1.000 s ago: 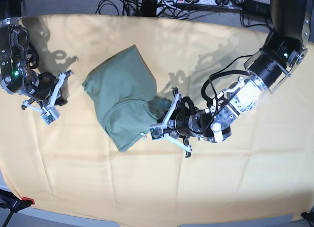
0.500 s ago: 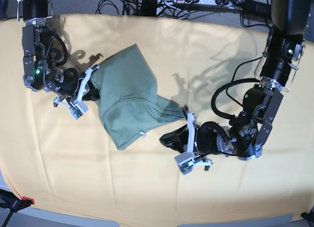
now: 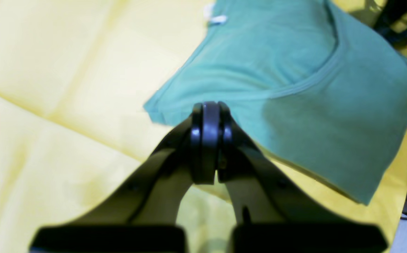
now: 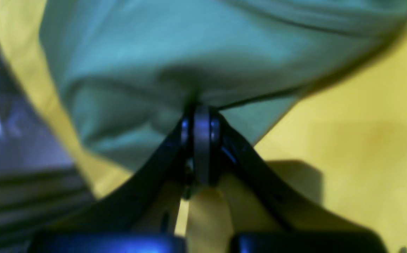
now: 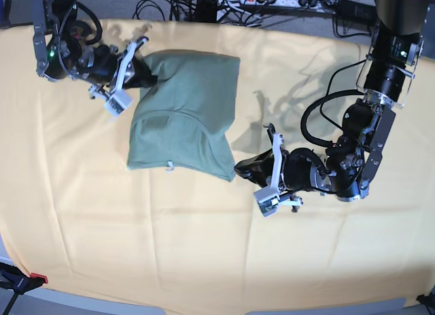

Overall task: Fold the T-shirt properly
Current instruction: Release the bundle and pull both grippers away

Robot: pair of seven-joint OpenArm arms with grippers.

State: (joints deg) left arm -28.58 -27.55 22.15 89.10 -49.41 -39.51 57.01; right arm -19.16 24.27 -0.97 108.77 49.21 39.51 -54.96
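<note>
We see the right gripper (image 4: 201, 116) with jaws clenched on an edge of the T-shirt (image 5: 182, 118), green fabric bunching at the tips. In the base view it sits at the shirt's upper left corner (image 5: 139, 63). The left gripper (image 3: 207, 116) has its jaws pressed together; its tips overlap the shirt's lower right corner, but whether fabric is pinched we cannot tell. The shirt lies folded on the yellow-orange cloth (image 5: 204, 247) covering the bench, white tag (image 5: 170, 166) at its lower edge. Cables (image 5: 204, 2) run behind.
</note>
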